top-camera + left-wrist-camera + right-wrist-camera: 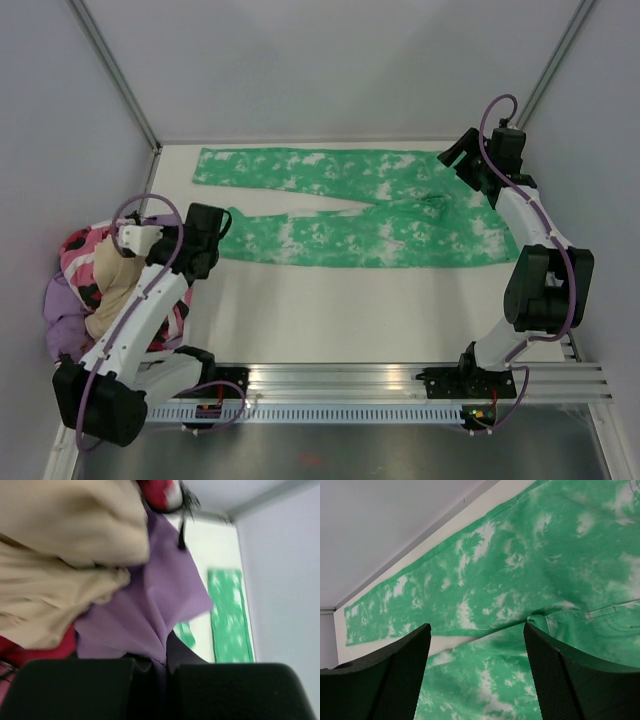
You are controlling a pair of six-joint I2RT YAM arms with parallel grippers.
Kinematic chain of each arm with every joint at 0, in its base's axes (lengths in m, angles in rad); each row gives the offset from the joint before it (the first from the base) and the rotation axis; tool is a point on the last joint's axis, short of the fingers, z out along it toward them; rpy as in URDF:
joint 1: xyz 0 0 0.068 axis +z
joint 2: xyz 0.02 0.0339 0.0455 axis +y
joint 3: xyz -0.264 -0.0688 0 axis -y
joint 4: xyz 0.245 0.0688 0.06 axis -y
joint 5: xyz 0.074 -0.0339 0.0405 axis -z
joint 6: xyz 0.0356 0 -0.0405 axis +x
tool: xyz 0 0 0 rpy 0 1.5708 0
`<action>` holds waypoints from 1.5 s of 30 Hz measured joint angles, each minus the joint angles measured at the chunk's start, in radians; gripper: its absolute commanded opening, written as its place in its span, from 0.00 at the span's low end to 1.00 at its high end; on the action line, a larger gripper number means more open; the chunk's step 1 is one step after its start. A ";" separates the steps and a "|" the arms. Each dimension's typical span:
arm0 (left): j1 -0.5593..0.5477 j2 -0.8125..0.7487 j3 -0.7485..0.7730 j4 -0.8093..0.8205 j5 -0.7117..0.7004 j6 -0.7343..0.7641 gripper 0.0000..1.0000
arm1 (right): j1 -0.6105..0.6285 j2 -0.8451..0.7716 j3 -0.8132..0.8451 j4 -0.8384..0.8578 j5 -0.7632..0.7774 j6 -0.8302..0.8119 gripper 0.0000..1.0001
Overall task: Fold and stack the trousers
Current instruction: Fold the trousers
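Note:
The trousers (pixel 350 225), bright green with white mottling, lie spread flat across the back of the table, waist at the right and both legs running left. My right gripper (pixel 465 160) hangs over the waist end, open, and the crotch seam of the trousers (pixel 520 555) shows between its fingers (pixel 477 626) with nothing held. My left gripper (pixel 205 240) sits beside the near leg's hem, next to the clothes pile. Its jaws (pixel 160 662) are shut, and a stitched fold of purple cloth (pixel 150 605) runs down into the closed gap. Strips of the trousers (pixel 227 615) show beyond.
A heap of other clothes (pixel 85 275), pink-patterned, beige and purple, lies at the table's left edge under my left arm. Beige fabric (pixel 60 555) fills the left wrist view's upper left. Walls and frame posts (pixel 120 75) enclose the table.

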 measured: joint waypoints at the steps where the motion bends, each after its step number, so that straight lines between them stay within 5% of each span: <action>1: 0.032 0.017 0.061 -0.108 0.001 -0.056 0.02 | 0.000 0.000 -0.002 -0.001 0.000 0.000 0.81; 8: 0.259 0.254 0.187 -0.484 0.031 -0.301 0.02 | 0.000 0.000 -0.008 -0.003 -0.015 0.011 0.80; 15: 0.443 0.288 0.072 -0.430 0.181 -0.310 0.02 | 0.000 -0.008 -0.008 -0.035 -0.014 0.007 0.80; 25: 0.735 0.253 -0.021 -0.160 0.455 -0.018 0.02 | 0.000 -0.032 -0.008 -0.049 0.009 0.009 0.80; 32: 0.834 0.267 0.005 -0.120 0.593 0.234 0.02 | 0.002 -0.033 -0.008 -0.067 0.023 0.008 0.81; 34: 0.853 0.229 -0.006 -0.098 0.638 0.319 0.11 | 0.002 -0.033 -0.009 -0.075 0.027 0.008 0.81; 37: 0.875 0.133 -0.039 -0.072 0.700 0.428 0.72 | 0.002 -0.033 -0.012 -0.084 0.027 0.008 0.81; 45: 0.894 -0.180 0.008 -0.100 0.743 0.605 0.80 | 0.002 -0.030 -0.013 -0.080 0.015 0.007 0.82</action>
